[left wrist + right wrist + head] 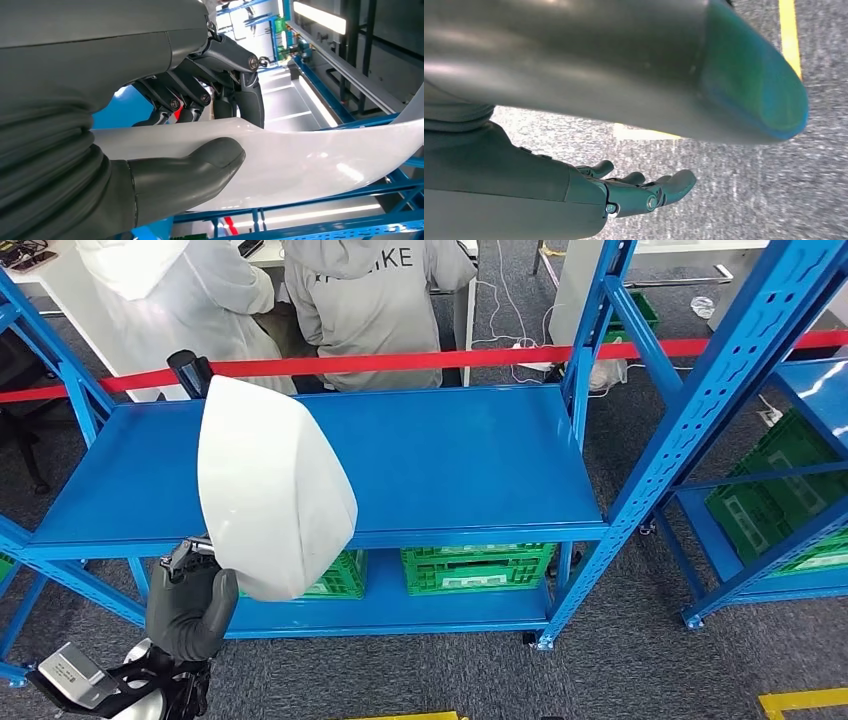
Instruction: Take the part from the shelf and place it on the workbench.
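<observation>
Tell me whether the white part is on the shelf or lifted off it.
Lifted off. The left hand grips the white part by its lower edge, holding it upright above the blue shelf.

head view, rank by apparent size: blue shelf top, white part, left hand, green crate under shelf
1. blue shelf top
2. white part, inflated by nearness to camera
3. left hand and green crate: look alike, unranked

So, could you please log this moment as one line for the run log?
left hand: grips white part, lifted above blue shelf | right hand: holds nothing, over grey floor | part not yet on workbench
</observation>
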{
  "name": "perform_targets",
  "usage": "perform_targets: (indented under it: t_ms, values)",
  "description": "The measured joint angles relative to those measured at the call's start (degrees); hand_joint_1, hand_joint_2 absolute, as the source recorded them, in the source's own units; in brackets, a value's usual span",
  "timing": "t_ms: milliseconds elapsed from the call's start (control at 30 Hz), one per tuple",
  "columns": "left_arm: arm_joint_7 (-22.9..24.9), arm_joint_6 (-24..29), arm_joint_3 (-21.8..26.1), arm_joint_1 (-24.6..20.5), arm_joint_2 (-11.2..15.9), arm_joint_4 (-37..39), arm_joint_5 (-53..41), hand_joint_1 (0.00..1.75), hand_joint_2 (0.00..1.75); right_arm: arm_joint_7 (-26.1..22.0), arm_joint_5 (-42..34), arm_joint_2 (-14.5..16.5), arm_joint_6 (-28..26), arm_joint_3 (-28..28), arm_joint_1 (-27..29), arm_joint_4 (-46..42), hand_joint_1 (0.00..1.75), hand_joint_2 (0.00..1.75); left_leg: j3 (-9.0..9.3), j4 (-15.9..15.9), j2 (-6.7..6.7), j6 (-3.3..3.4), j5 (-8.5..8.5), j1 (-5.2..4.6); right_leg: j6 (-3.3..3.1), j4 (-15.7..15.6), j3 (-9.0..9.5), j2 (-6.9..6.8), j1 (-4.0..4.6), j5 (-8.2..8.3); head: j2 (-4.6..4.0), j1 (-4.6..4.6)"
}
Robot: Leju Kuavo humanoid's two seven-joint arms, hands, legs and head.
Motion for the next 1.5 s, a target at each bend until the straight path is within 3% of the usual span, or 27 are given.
perform_targets:
  t_ms: [67, 133, 200, 267, 300, 367, 433, 467, 500, 567, 633, 667, 700, 767, 833, 900, 933, 967, 1033, 1100, 1167, 1200, 1267, 1333, 1433, 1467, 1500]
  values:
    - [0.2, 0.0, 0.0, -0.3, 0.0, 0.1, 0.0, 1.75, 1.75, 0.0, 0.1, 0.0, 0.0, 0.0, 0.0, 0.0, 0.00, 0.00, 5.38, -6.3, 0.08, 0.31, 2.39, -0.01, 0.35, 0.2, -0.96, -0.06, 0.00, 0.87, 0.00, -0.01]
    - [0.8, 0.0, 0.0, -0.8, -0.3, 0.1, 0.0, 1.75, 1.75, 0.3, 0.4, 0.0, 0.0, 0.0, -0.1, 0.0, 0.00, 0.00, 10.63, -13.9, 0.14, 0.89, 2.82, -0.27, 0.97, 0.3, -1.59, -0.07, 0.12, 1.70, 0.00, 0.02]
    - [1.5, -0.1, 0.0, -1.2, -0.7, 0.1, 0.0, 1.75, 1.75, 1.2, 0.9, 0.0, 0.1, 0.0, -0.1, 0.0, 0.00, 0.00, 11.92, -16.7, 0.11, 1.69, 2.46, -0.66, 1.76, 0.1, -1.81, -0.09, 0.22, 2.61, 0.00, 0.00]
    - [2.1, -0.3, 0.0, -1.2, -1.1, 0.1, 0.0, 1.75, 1.75, 2.3, 1.3, 0.0, 0.1, 0.0, -0.1, 0.0, 0.00, 0.00, 11.04, -16.8, 0.22, 2.88, 3.24, -0.60, 2.51, 0.2, -2.05, -0.01, 0.10, 2.71, 0.00, -0.05]
    - [2.3, -0.5, 0.1, -1.2, -1.4, 0.1, 0.0, 1.75, 1.75, 2.7, 1.4, 0.0, 0.1, 0.0, -0.1, 0.0, 0.00, 0.00, 10.56, -16.9, 0.33, 3.54, 3.78, -0.52, 2.77, 1.2, -2.48, 0.07, 0.04, 1.48, 0.00, -0.03]
    - [2.4, -0.7, 0.1, -1.3, -1.9, 0.1, 0.1, 1.75, 1.75, 3.0, 1.6, 0.0, 0.1, 0.0, 0.0, 0.0, 0.00, 0.00, 9.30, -16.9, 0.52, 4.45, 4.96, -0.44, 3.08, 6.2, -4.21, 0.26, 0.02, -3.58, 0.00, 0.08]
    - [2.5, -1.1, 0.1, -1.3, -2.3, 0.3, 0.0, 1.75, 1.75, 2.6, 1.6, 0.0, 0.3, 0.0, 0.0, 0.0, 0.00, 0.00, 7.68, -16.6, 0.54, 4.69, 6.15, -0.57, 3.24, 13.3, -5.95, 0.39, 0.10, -7.95, 0.00, 0.17]
    - [2.5, -1.3, 0.1, -1.3, -2.5, 0.4, 0.0, 1.75, 1.75, 2.3, 1.6, 0.0, 0.3, 0.0, -0.1, 0.0, 0.00, 0.00, 6.76, -16.4, 0.55, 4.70, 6.77, -0.64, 3.26, 15.6, -6.06, 0.43, 0.12, -8.36, 0.00, 0.18]
    - [2.5, -1.4, 0.2, -1.3, -2.6, 0.6, 0.0, 1.75, 1.75, 2.1, 1.6, -0.1, 0.4, 0.0, -0.1, 0.0, 0.00, 0.00, 5.81, -16.2, 0.55, 4.65, 7.32, -0.68, 3.21, 16.0, -5.25, 0.45, 0.14, -7.46, 0.00, 0.19]
    - [2.5, -1.5, 0.2, -1.4, -2.8, 0.7, -0.1, 1.75, 1.75, 1.7, 1.6, -0.1, 0.4, 0.0, -0.2, 0.0, 0.00, 0.00, 4.07, -15.5, 0.52, 4.38, 8.24, -0.70, 2.87, 11.3, -0.79, 0.48, 0.22, -4.45, 0.00, 0.21]
    - [2.5, -1.5, 0.3, -1.7, -3.0, 0.7, -0.2, 1.75, 1.75, 1.4, 1.8, -0.2, 0.4, 0.0, -0.5, 0.0, 0.00, 0.00, 2.88, -14.9, 0.49, 3.83, 8.98, -0.80, 2.31, 3.5, 4.59, 0.58, 0.53, -4.27, 0.00, 0.20]
    - [2.5, -1.5, 0.3, -1.8, -3.1, 0.7, -0.3, 1.75, 1.75, 1.3, 1.9, -0.3, 0.4, 0.0, -0.7, 0.0, 0.00, 0.00, 2.62, -14.7, 0.50, 3.46, 9.36, -0.84, 2.04, 1.0, 6.10, 0.64, 0.72, -4.79, 0.00, 0.27]
    - [2.4, -1.5, 0.4, -1.9, -3.1, 0.7, -0.5, 1.75, 1.75, 1.1, 2.0, -0.3, 0.5, 0.0, -0.8, 0.0, 0.00, 0.00, 2.51, -14.7, 0.52, 3.06, 9.81, -0.82, 1.75, -0.3, 6.59, 0.69, 0.92, -5.22, 0.00, 0.33]
    - [2.4, -1.3, 0.4, -1.9, -3.2, 0.7, -0.9, 1.75, 1.75, 0.9, 2.1, -0.3, 0.7, 0.0, -0.9, 0.0, 0.00, 0.00, 2.35, -14.9, 0.50, 2.31, 10.48, -0.74, 1.02, -0.6, 5.92, 0.55, 0.83, -4.32, 0.00, 0.49]
    - [2.4, -1.0, 0.6, -1.7, -3.2, 0.4, -1.1, 1.75, 1.75, 1.0, 2.1, -0.3, 0.7, 0.0, -1.0, 0.0, 0.00, 0.00, 1.30, -13.0, 0.42, 1.79, 7.77, -0.65, 0.09, -0.9, 4.62, 0.24, 0.52, -2.96, 0.00, 0.35]
    - [2.4, -0.7, 0.7, -1.6, -3.2, 0.1, -1.4, 1.75, 1.75, 1.3, 2.0, -0.3, 0.8, 0.0, -1.0, 0.0, 0.00, 0.00, -0.50, -7.0, 0.40, 1.38, 1.92, -0.52, -0.37, -0.9, 2.94, 0.02, 0.45, -1.62, 0.00, 0.13]
    - [2.5, -0.6, 0.8, -1.5, -3.2, -0.1, -1.5, 1.75, 1.75, 1.5, 2.0, -0.3, 0.8, 0.0, -1.0, 0.0, 0.00, 0.00, -1.20, -3.5, 0.41, 1.17, -0.23, -0.48, -0.36, -0.9, 2.09, -0.06, 0.46, -0.95, 0.00, 0.08]
    - [2.5, -0.5, 0.8, -1.4, -3.2, -0.1, -1.6, 1.75, 1.75, 1.7, 2.0, -0.3, 0.8, 0.0, -1.0, 0.0, 0.00, 0.00, -1.44, -0.6, 0.41, 1.01, -1.10, -0.45, -0.30, -0.9, 1.21, -0.17, 0.46, -0.27, 0.00, 0.07]
    - [2.7, -0.2, 1.0, -1.2, -3.3, -0.3, -1.9, 1.75, 1.75, 2.0, 2.0, -0.3, 0.9, 0.0, -1.0, 0.0, 0.00, 0.00, 0.61, 0.3, 0.41, 0.91, 1.06, -0.36, -0.03, -0.8, -0.46, -0.33, 0.44, 1.10, 0.00, 0.06]
    - [2.8, 0.0, 1.1, -1.1, -3.4, -0.9, -2.2, 1.75, 1.75, 2.0, 2.0, -0.2, 1.1, 0.0, -1.0, 0.0, 0.00, 0.00, 6.43, -6.2, 0.42, 1.07, 3.46, -0.28, 0.45, -0.6, -1.87, -0.38, 0.45, 2.34, 0.00, 0.05]
    - [2.9, 0.0, 1.2, -1.0, -3.6, -1.6, -2.5, 1.75, 1.75, 2.0, 1.9, -0.2, 1.3, 0.0, -1.0, 0.0, 0.00, 0.00, 12.10, -14.4, 0.36, 1.63, 2.36, -0.47, 1.09, -0.4, -2.61, -0.36, 0.58, 3.41, 0.00, 0.10]
    - [3.0, 0.0, 1.2, -0.8, -3.6, -1.9, -2.6, 1.75, 1.75, 1.9, 1.8, -0.1, 1.3, 0.0, -1.1, 0.0, 0.00, 0.00, 13.36, -16.6, 0.32, 2.03, 1.54, -0.64, 1.46, -0.4, -2.72, -0.35, 0.62, 3.95, 0.00, 0.10]
    - [3.0, 0.0, 1.2, -0.4, -3.7, -2.2, -2.7, 1.75, 1.75, 1.8, 1.6, -0.1, 1.4, -0.1, -1.0, 0.0, 0.00, 0.00, 13.03, -17.3, 0.39, 3.12, 1.83, -0.84, 2.27, -0.6, -2.86, -0.32, 0.43, 4.84, 0.00, 0.09]
    - [3.0, 0.0, 1.3, -0.2, -3.8, -2.3, -3.0, 1.75, 1.75, 1.4, 1.4, -0.1, 1.6, -0.2, -0.9, 0.0, 0.00, 0.00, 11.94, -17.3, 0.61, 4.33, 2.98, -0.80, 2.94, 1.0, -3.65, -0.16, 0.20, 2.60, 0.00, 0.15]
    - [3.0, 0.1, 1.4, 0.2, -4.0, -2.5, -3.2, 1.75, 1.75, 0.6, 1.2, -0.1, 1.9, -0.5, -0.9, 0.0, 0.00, 0.00, 9.44, -17.2, 0.78, 5.20, 5.03, -0.91, 3.28, 10.4, -6.15, 0.12, 0.21, -5.86, 0.00, 0.34]
    - [3.0, 0.1, 1.5, 0.4, -4.0, -2.6, -3.3, 1.75, 1.75, 0.5, 1.1, -0.1, 1.9, -0.5, -0.9, 0.0, 0.00, 0.00, 8.46, -17.0, 0.80, 5.24, 5.72, -1.01, 3.29, 13.7, -6.63, 0.17, 0.25, -7.20, 0.00, 0.37]
    - [3.0, 0.1, 1.5, 0.5, -4.0, -2.6, -3.3, 1.75, 1.75, 0.4, 1.1, -0.1, 1.9, -0.5, -0.9, 0.0, 0.00, 0.00, 7.38, -16.7, 0.80, 5.25, 6.40, -1.10, 3.24, 15.9, -6.44, 0.19, 0.30, -7.11, 0.00, 0.37]
